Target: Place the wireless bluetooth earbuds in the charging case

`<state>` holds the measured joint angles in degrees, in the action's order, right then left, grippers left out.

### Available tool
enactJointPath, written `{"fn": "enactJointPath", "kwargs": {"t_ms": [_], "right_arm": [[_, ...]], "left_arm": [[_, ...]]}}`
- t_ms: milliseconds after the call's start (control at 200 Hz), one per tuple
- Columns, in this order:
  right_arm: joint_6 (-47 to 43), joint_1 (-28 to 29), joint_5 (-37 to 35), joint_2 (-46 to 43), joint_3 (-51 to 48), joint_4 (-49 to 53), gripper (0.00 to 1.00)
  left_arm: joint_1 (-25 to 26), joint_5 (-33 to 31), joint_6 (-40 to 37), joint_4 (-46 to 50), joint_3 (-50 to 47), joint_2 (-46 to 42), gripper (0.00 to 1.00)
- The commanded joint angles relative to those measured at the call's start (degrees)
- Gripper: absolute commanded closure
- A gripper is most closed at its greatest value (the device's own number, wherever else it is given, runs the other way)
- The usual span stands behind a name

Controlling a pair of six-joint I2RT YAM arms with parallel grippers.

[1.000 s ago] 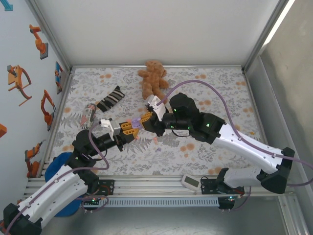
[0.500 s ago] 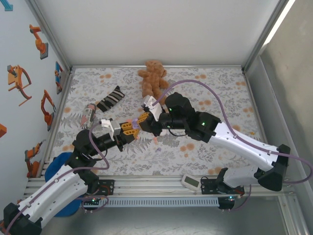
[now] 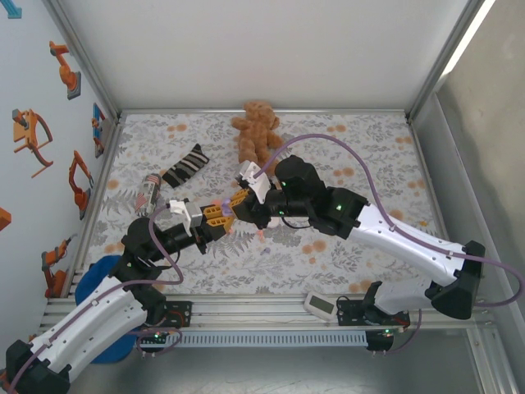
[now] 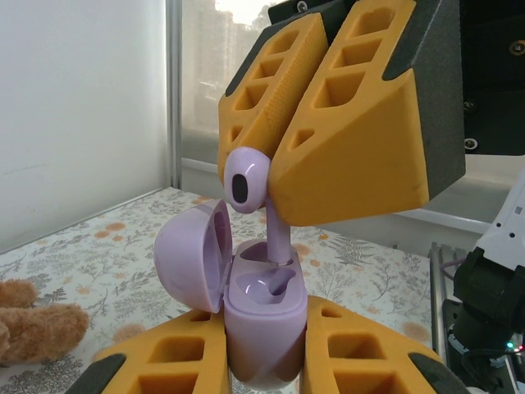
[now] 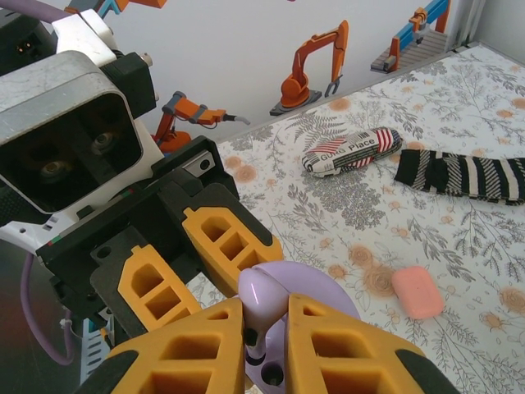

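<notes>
Nearest its own wrist camera, the left gripper [image 4: 262, 359] was clamped on the base of the lilac charging case [image 4: 264, 324]. The case was held upright, with its lid [image 4: 190, 256] swung open to the left. Directly above, the right gripper [image 5: 264, 336] was closed on a lilac earbud [image 4: 246, 182], whose stem pointed down into the case's rear socket. Both grippers met above the floral mat [image 3: 361, 148], near its middle. On the mat beyond lay a salmon-pink rounded piece [image 5: 417, 291], then a printed roll [image 5: 353, 150] and a striped sock [image 5: 463, 176]. A teddy bear [image 3: 256, 131] lay by the far edge
</notes>
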<state>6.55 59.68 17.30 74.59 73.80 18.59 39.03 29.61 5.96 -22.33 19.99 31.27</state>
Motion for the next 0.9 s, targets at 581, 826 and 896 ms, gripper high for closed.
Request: {"fn": "enactJointPath", "kwargs": {"t_ms": [581, 826, 896], "right_arm": [[-0.34, 0.38, -0.17, 0.73, -0.15, 0.15, 0.84], [-0.23, 0.41, 1.22, 0.95, -0.49, 0.35, 0.84], [0.0, 0.35, 2.04, 0.96, -0.72, -0.01, 0.84]], "left_arm": [[0.42, 0.54, 1.29, -2.51, 1.46, -0.28, 1.0], [0.39, 0.55, 1.25, -2.54, 1.59, -0.24, 1.0], [0.45, 0.54, 1.28, -2.45, 1.55, -0.08, 1.0]]}}
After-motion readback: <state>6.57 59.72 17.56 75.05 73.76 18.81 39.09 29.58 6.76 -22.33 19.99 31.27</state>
